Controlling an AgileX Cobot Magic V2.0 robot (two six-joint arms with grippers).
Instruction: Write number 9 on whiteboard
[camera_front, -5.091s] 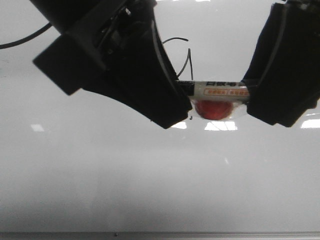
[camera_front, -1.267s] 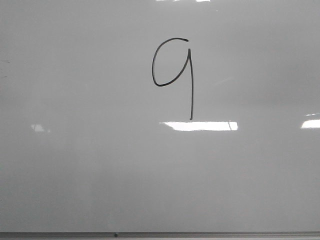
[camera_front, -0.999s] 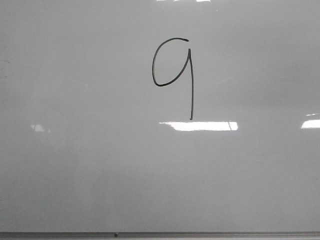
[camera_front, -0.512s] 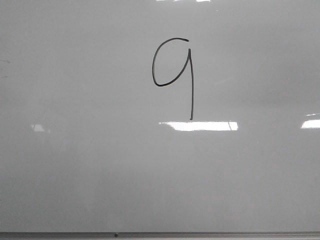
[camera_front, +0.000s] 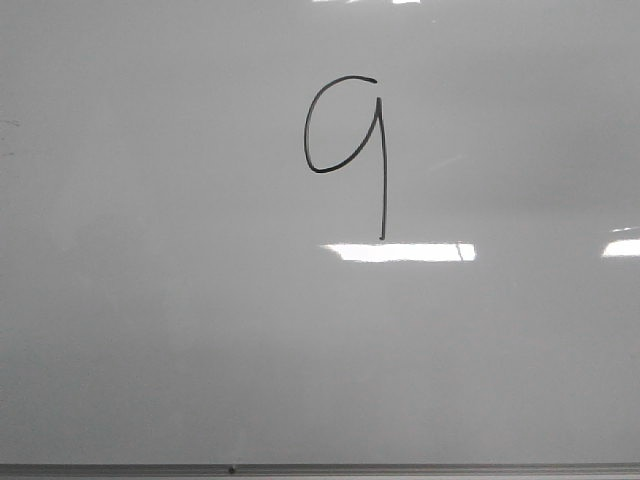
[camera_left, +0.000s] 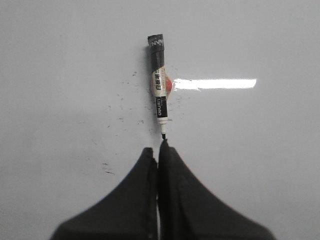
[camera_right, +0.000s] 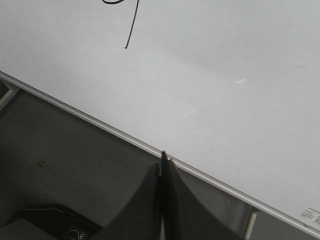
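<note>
A thin black number 9 (camera_front: 345, 140) stands on the glossy pale whiteboard (camera_front: 200, 330), upper middle of the front view. No gripper shows in that view. In the left wrist view my left gripper (camera_left: 159, 146) is shut and empty, its tips just short of the nib of a black-and-white marker (camera_left: 159, 82) lying on the whiteboard (camera_left: 260, 150). In the right wrist view my right gripper (camera_right: 162, 159) is shut with nothing in it, at the board's grey frame (camera_right: 100, 126); the tail of the number 9 (camera_right: 131, 27) shows on the whiteboard (camera_right: 225, 60).
A red round piece (camera_left: 169, 85) sits under the marker's middle. Small black specks (camera_left: 117, 107) mark the board beside it. Bright light reflections (camera_front: 400, 252) lie below the digit. Beyond the frame is a dark grey surface (camera_right: 65, 160) and a black device (camera_right: 45, 222).
Earlier both grippers held the marker in front of the digit in the front view. Since 1.3 s ago they are out of that view and nothing has moved.
</note>
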